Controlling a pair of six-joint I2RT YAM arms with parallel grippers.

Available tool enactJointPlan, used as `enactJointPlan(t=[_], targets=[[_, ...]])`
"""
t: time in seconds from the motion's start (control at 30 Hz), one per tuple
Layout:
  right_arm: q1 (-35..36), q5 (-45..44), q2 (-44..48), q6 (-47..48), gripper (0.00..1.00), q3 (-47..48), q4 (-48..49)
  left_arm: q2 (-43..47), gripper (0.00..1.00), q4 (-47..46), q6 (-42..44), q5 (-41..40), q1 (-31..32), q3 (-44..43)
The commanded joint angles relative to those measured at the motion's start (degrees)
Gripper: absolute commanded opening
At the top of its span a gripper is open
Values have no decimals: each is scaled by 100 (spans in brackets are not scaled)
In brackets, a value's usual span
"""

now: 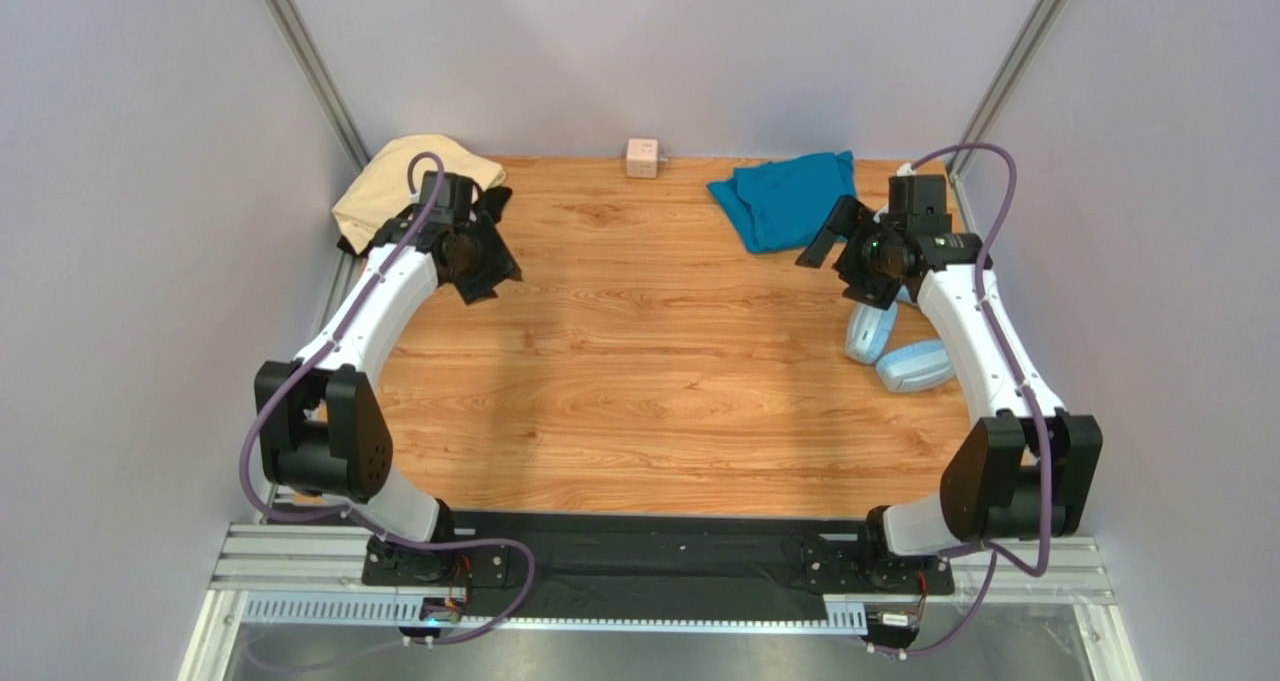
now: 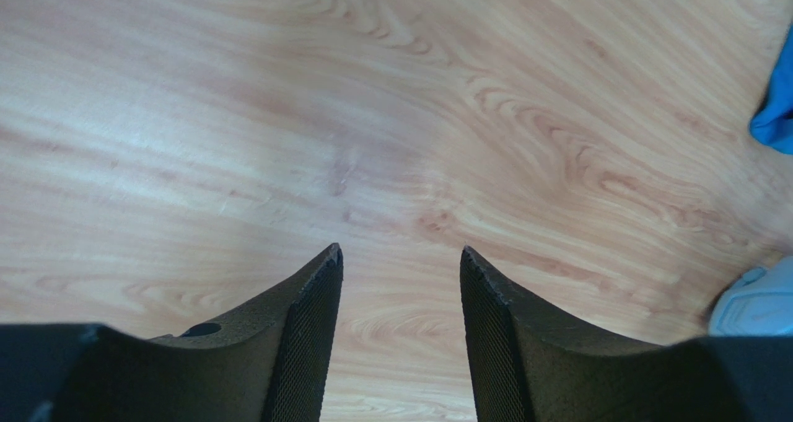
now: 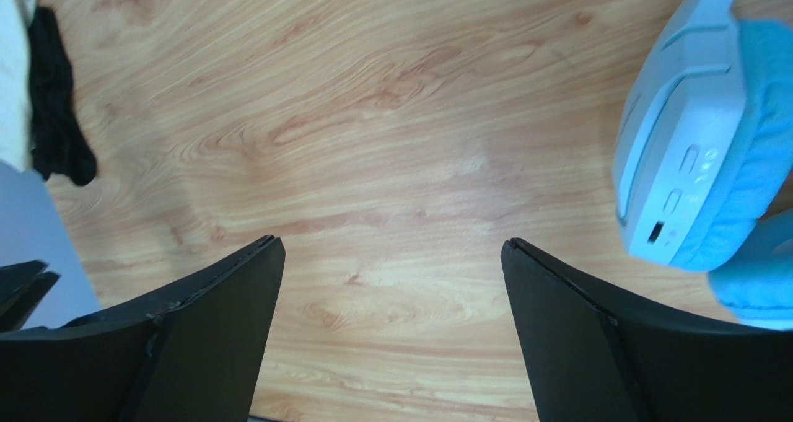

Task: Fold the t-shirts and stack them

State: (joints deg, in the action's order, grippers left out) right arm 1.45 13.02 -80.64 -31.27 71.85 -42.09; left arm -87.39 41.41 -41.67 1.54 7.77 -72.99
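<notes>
The cream-yellow t-shirt (image 1: 388, 183) lies crumpled at the back left corner. The black t-shirt (image 3: 58, 106) lies against it; from above my left wrist mostly hides it. The teal t-shirt (image 1: 781, 198) lies bunched at the back right, and its edge shows in the left wrist view (image 2: 777, 106). My left gripper (image 1: 484, 269) (image 2: 400, 255) is open and empty over bare wood, just right of the cream shirt. My right gripper (image 1: 836, 254) (image 3: 391, 245) is open and empty over bare wood, just in front of the teal shirt.
Light-blue headphones (image 1: 899, 354) (image 3: 707, 134) lie on the table by the right wall, close beside my right gripper. A small pink cube (image 1: 643, 158) sits at the back edge. Grey walls close in the wooden table (image 1: 646, 396) on three sides.
</notes>
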Motion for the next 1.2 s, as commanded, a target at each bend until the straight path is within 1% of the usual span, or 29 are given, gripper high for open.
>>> enactJointPlan(t=[0.0, 0.03, 0.07, 0.1, 0.13, 0.17, 0.23, 0.27, 0.3, 0.37, 0.4, 0.57, 0.6, 0.63, 0.73, 0.83, 0.93, 1.1, 1.13, 1.17], targets=[[4, -686, -706, 664, 90, 793, 95, -427, 56, -151, 62, 566, 23, -663], [13, -773, -925, 700, 88, 986, 104, -480, 56, -133, 89, 636, 31, -733], [4, -792, -1284, 736, 83, 1423, 95, -480, 56, -107, 115, 741, 66, -725], [4, -792, -1488, 780, 31, 1654, 113, -454, 55, -37, 176, 751, 84, -708], [21, -879, -1646, 823, 6, 1865, 113, -341, 55, -19, 203, 760, 102, -603], [22, -915, -1961, 824, 0, 2259, 113, -253, 55, -10, 229, 786, 128, -515], [13, -897, -2261, 929, 0, 2604, 262, 28, 55, 34, 282, 778, 137, -183], [13, -958, -2463, 921, 0, 2927, 288, 117, 55, 25, 282, 751, 137, -59], [13, -985, -2839, 973, 0, 3131, 297, 222, 55, 34, 300, 742, 137, 73], [13, -1116, -3298, 1026, 0, 3518, 341, 468, 55, 51, 309, 751, 137, 364], [13, -1143, -3709, 1017, 0, 3929, 359, 539, 55, 78, 317, 751, 137, 443], [13, -1284, -4678, 886, 0, 4477, 1017, 1039, 55, 113, 265, 786, 137, 935], [22, -1293, -4854, 859, 0, 4599, 1018, 1110, 55, 122, 256, 804, 137, 988], [13, -1502, -5230, 833, 0, 4975, 975, 1276, 55, 157, 238, 856, 137, 1067], [22, -1600, -5907, 727, 0, 5810, 588, 1602, 55, 218, 212, 848, 137, 1147], [22, -1627, -6209, 701, 0, 6199, 403, 1874, 55, 324, 229, 734, 137, 1147], [22, -1662, -6376, 683, 0, 6227, 193, 2007, 55, 403, 247, 620, 137, 1156], [13, -1522, -6447, 946, 0, 6157, -633, 1894, 55, 359, 230, 707, 137, 1138], [30, -1547, -6412, 1060, 0, 6095, -852, 1849, 55, 342, 247, 751, 137, 1121], [30, -1600, -6368, 1105, 0, 5816, -906, 1805, 55, 324, 256, 760, 137, 1103]])
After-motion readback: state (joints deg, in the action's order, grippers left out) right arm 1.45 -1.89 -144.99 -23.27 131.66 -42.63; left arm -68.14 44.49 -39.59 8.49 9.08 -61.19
